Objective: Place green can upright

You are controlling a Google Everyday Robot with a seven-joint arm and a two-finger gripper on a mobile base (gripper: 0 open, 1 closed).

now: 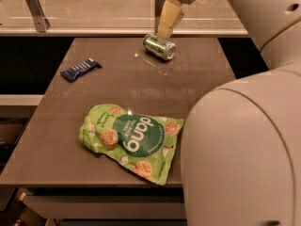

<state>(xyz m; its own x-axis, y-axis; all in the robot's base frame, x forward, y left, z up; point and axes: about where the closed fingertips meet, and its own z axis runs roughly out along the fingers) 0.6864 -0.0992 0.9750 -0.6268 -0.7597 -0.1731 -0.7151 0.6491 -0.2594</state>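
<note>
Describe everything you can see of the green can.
The green can is small, shiny green metal with a silver end facing the near right. It lies on its side, not upright, at the far edge of the brown table. The end effector hangs above it; contact cannot be told.

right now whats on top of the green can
The gripper sits over the green can, which lies on its side on the table. It hides the can's top rear, so contact is unclear.
</note>
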